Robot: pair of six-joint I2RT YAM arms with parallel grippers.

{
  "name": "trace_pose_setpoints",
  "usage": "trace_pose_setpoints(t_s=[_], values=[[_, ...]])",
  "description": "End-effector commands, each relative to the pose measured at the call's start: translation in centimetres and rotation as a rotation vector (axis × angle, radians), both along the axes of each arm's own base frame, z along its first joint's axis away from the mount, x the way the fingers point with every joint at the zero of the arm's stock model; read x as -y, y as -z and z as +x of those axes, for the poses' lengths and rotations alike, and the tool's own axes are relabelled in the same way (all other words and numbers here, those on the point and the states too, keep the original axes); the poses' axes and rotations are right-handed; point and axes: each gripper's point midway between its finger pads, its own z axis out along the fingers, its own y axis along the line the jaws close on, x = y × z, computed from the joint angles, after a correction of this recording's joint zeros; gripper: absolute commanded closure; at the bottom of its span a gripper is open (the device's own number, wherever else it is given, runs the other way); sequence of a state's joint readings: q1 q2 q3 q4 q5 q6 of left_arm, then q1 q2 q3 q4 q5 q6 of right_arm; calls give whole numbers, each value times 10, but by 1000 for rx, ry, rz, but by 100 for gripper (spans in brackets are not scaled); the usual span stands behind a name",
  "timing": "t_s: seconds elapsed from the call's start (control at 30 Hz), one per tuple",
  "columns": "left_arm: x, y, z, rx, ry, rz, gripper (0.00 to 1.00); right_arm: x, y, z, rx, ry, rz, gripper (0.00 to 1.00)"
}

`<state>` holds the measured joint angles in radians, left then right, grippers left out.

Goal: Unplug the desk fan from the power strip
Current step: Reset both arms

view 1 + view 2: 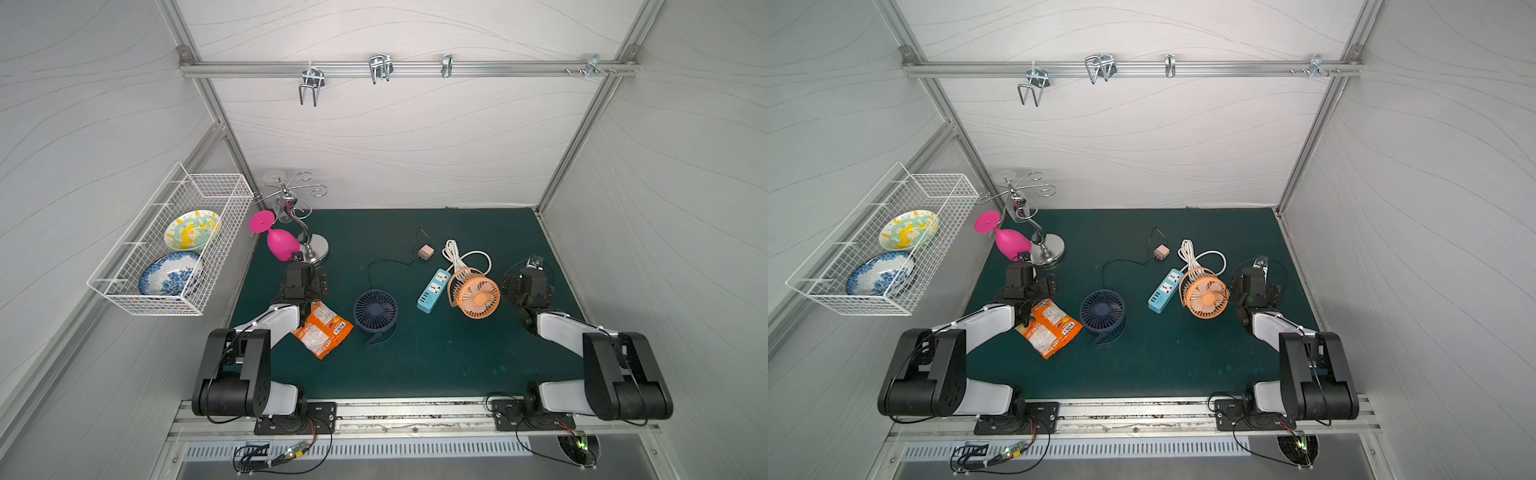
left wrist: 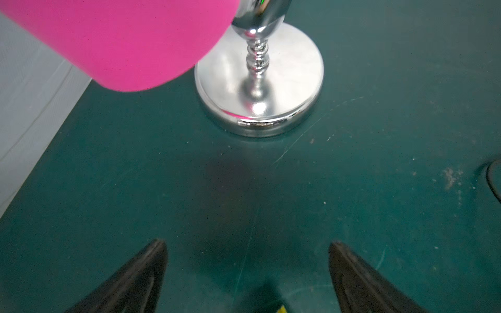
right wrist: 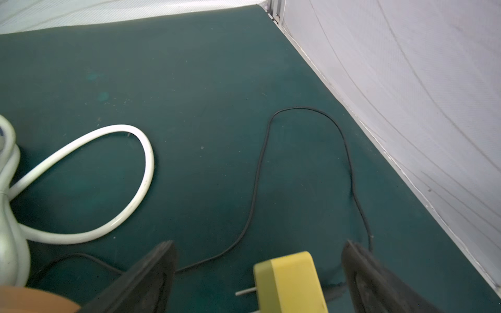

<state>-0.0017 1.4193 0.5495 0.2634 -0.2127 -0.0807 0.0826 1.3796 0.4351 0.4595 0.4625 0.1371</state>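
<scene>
Resting my left gripper [image 2: 248, 273] wide and empty near the desk's left edge, I see the blue fan [image 1: 375, 309], its pink plug [image 1: 426, 252] loose. The power strip [image 1: 433, 289] lies mid-desk, sockets bare, touching the orange fan [image 1: 478, 296]. My right gripper [image 3: 259, 271] stands wide over a freed yellow plug [image 3: 290, 281]. Unplugging looks done.

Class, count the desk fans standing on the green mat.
2. The navy fan stands beside the orange snack packet; the orange fan stands beside the power strip. None seems hidden.
</scene>
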Motion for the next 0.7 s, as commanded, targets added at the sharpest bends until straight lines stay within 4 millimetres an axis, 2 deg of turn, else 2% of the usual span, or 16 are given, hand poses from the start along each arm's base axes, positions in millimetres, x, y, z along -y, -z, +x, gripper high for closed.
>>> trace_pose_setpoints(t_s=[0.0, 0.1, 0.17, 0.2, 0.23, 0.3, 0.37, 0.47, 0.67], values=[[-3, -40, 31, 258, 22, 35, 4, -10, -26, 18, 201, -56, -21, 1], [-4, -29, 32, 271, 18, 29, 5, -20, -19, 21, 224, -120, -20, 1], [3, -25, 31, 301, 60, 23, 5, -31, -10, 22, 205, -197, -9, 1], [7, -23, 30, 300, 84, 18, 5, -32, -13, 26, 239, -202, -26, 1], [9, -18, 28, 300, 96, 21, 5, -30, -12, 26, 237, -190, -25, 1], [9, -22, 31, 319, 97, 21, 5, -24, -7, 25, 199, -162, 4, 1], [9, -18, 30, 304, 96, 22, 4, -14, -6, 26, 196, -119, 23, 1], [9, -18, 31, 299, 97, 20, 0, -13, -4, 34, 150, -103, 21, 1], [9, -19, 31, 302, 97, 20, 0, -13, -3, 33, 149, -102, 19, 1]])
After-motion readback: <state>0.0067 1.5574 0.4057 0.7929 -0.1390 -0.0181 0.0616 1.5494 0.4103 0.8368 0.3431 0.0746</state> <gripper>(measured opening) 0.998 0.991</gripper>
